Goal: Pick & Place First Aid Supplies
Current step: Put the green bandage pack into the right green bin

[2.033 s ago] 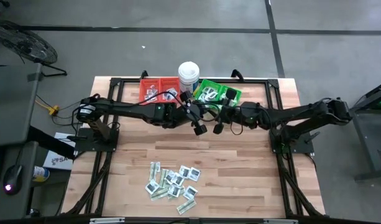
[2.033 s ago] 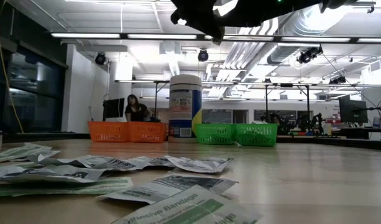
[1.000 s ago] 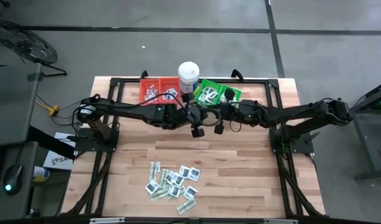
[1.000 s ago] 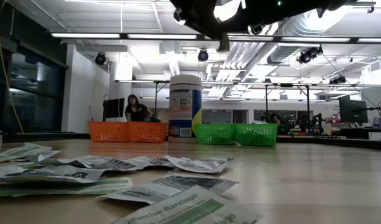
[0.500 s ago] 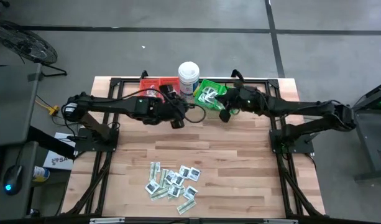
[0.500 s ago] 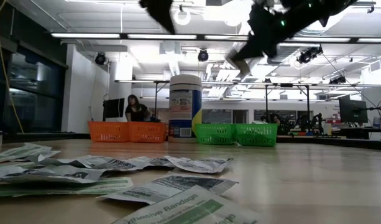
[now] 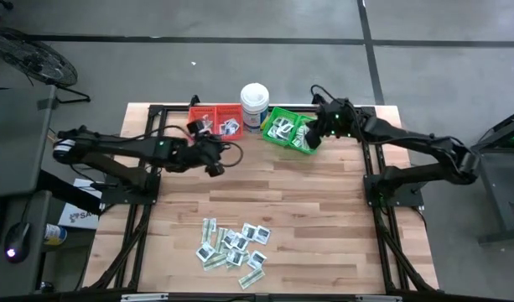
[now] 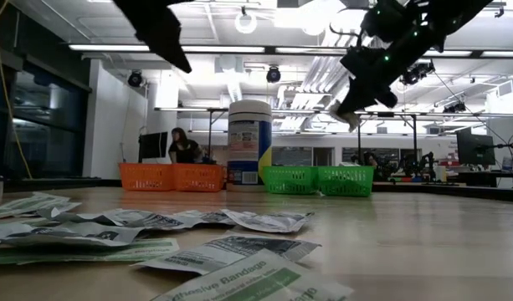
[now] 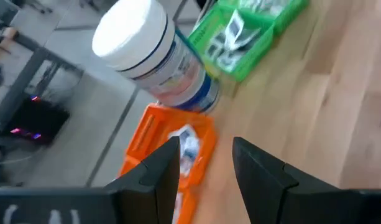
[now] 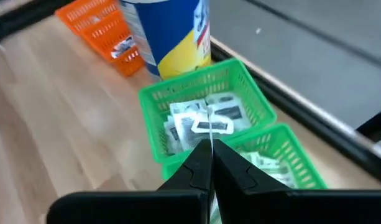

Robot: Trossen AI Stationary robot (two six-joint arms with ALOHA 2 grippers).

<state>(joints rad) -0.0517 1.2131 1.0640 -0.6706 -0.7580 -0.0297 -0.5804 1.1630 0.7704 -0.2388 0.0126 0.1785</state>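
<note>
Heap of packets (image 7: pixel 233 247) on table, well apart from L hand (image 7: pixel 213 169).

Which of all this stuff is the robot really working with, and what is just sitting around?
Part of the job:
- small flat white and green-striped packets heaped on the wooden table
- red plastic bin
- green plastic bin

Just lying about:
- tall white round tub
</note>
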